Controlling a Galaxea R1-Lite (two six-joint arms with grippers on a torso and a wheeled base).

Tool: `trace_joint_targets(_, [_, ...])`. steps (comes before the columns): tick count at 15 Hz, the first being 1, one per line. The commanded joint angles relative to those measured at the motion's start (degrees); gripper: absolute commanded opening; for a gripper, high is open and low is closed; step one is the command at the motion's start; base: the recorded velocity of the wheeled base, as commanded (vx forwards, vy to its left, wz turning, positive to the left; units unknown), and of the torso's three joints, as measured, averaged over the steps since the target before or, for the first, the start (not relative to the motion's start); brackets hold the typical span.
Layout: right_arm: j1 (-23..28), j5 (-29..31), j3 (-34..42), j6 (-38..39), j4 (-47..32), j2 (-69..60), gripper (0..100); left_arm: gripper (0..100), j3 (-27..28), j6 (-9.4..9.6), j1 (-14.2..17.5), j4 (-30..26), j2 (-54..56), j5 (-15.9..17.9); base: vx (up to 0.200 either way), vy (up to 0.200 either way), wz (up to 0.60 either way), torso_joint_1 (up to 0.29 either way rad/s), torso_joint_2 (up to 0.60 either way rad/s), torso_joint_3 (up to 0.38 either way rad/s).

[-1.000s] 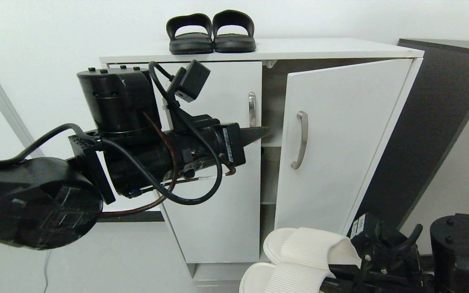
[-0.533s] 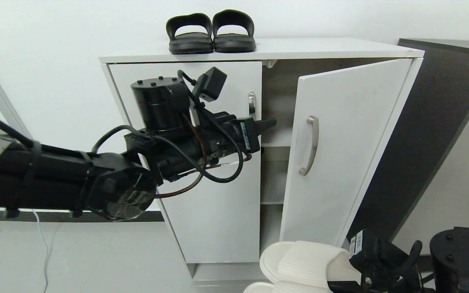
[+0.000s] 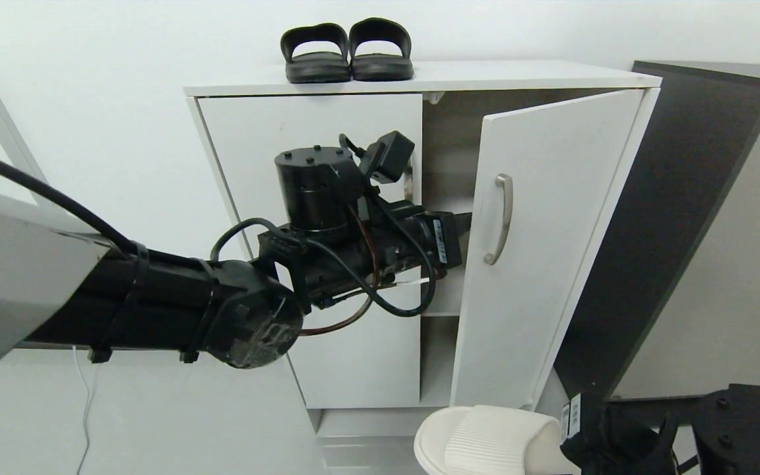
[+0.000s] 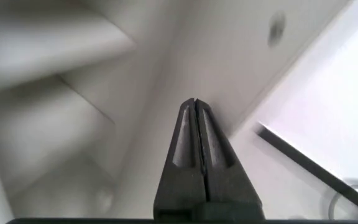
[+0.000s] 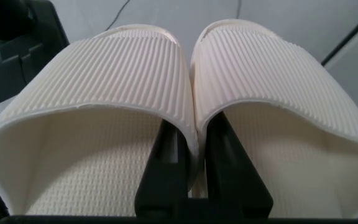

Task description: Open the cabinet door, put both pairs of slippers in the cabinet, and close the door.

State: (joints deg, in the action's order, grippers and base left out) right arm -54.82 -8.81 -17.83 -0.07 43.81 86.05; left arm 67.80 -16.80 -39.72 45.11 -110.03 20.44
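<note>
The white cabinet (image 3: 327, 369) has its left door shut and its right door (image 3: 551, 264) swung partly open, showing shelves in the gap. A black pair of slippers (image 3: 348, 51) sits on the cabinet top. My left gripper (image 3: 466, 223) is shut on nothing, its tip in the gap just behind the open door's free edge, level with the handle (image 3: 502, 218); in the left wrist view this left gripper (image 4: 195, 106) points at the open door's inner face. Low in front of the cabinet, my right gripper (image 5: 194, 134) is shut on the white pair of slippers (image 5: 241, 81), pinching their adjoining straps; the white pair (image 3: 485, 439) is below the door.
A dark grey unit (image 3: 683, 218) stands right beside the cabinet, close behind the open door. White wall lies to the left, with a thin cable (image 3: 83, 422) running down to the floor.
The head camera has shifted. The right door has swung wider. My left arm has stretched forward, its shut tip now behind the door's edge. The white slippers sit lower in view.
</note>
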Motion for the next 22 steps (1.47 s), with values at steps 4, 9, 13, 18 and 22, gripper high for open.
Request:
trace_joint_targets(4, [-1.52, 0.11, 0.78, -2.12, 0.22, 0.08, 0, 0, -4.43, 0.28, -7.66, 1.56, 4.48, -1.28, -0.150, 0.000, 0.00, -0.002, 0.00, 0.003])
trace_joint_targets(9, [1.21, 1.52, -0.53, -1.77, 0.31, 1.05, 0, 0, -5.14, 0.10, -1.59, 1.56, 8.17, -1.37, 0.000, 0.000, 0.00, 0.000, 0.00, 0.000])
trace_joint_targets(13, [6.22, 10.04, -4.93, 0.34, 0.31, 4.74, 0, 0, -9.18, 0.19, 4.03, -1.51, 18.10, -7.00, 0.000, 0.000, 0.00, 0.000, 0.00, 0.000])
trace_joint_targets(18, [9.12, 40.89, -20.22, 10.09, 1.01, 20.82, 0, 0, -23.16, 11.35, 11.33, -27.26, 50.88, -31.52, 0.000, 0.000, 0.00, 0.000, 0.00, 0.000])
trace_joint_targets(22, [11.32, 45.02, -22.59, 10.62, 6.64, 24.86, 0, 0, -40.29, 12.05, 23.11, -36.40, 71.80, -46.81, 0.000, 0.000, 0.00, 0.000, 0.00, 0.000])
